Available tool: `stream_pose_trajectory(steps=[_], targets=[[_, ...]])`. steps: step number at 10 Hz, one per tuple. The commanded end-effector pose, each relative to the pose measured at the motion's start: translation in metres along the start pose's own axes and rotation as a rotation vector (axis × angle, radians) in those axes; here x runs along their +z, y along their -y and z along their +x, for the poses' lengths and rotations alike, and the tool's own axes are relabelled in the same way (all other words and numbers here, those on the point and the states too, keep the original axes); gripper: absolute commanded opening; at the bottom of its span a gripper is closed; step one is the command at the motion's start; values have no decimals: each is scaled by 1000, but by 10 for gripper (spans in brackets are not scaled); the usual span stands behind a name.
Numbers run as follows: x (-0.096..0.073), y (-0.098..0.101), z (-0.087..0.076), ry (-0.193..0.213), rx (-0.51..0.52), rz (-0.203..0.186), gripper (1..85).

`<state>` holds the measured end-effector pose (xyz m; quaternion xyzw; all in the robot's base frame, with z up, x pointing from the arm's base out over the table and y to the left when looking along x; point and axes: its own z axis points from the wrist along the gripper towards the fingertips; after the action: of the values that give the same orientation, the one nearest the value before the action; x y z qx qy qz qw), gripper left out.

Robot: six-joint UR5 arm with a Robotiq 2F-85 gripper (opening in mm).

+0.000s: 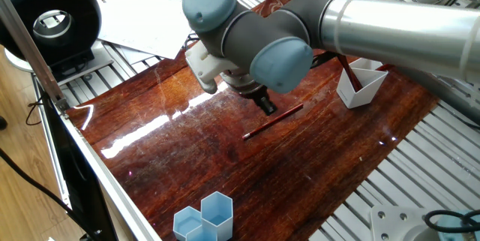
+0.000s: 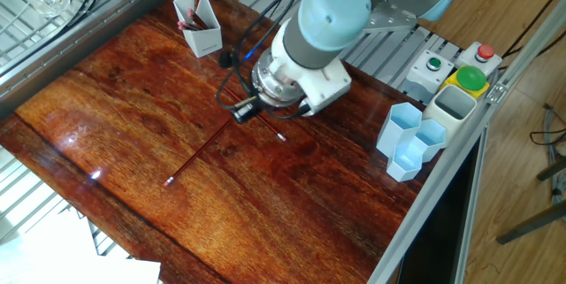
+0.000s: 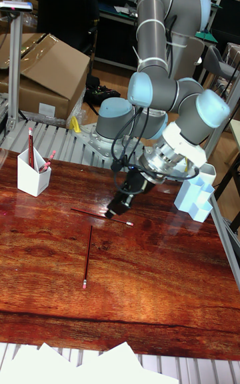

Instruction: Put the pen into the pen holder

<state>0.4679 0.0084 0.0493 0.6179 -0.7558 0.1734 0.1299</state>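
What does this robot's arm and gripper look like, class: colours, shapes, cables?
The arm is made of silver-grey cylindrical tubes joined by rounded joints with light blue caps. A white wrist block carries the small black two-finger gripper. Black cables loop along the wrist.

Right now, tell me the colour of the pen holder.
The pen holder is white; the tall fixed view shows it best.

White pen holder [image 3: 32,177]; red pens [image 3: 87,256]; reddish-brown streaked wood table [image 3: 167,291]; light blue honeycomb cups [image 2: 409,142].
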Motion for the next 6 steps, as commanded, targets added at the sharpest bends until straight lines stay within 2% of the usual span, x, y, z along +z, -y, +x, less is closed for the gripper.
stream_pose_trajectory(steps=[1, 2, 3, 6], targets=[[3, -1, 35, -125, 7, -9, 367], [2, -7, 37, -132, 25, -33, 393], [3, -10, 34, -122, 52, -43, 417], [1, -11, 46, -171, 105, -40, 423]])
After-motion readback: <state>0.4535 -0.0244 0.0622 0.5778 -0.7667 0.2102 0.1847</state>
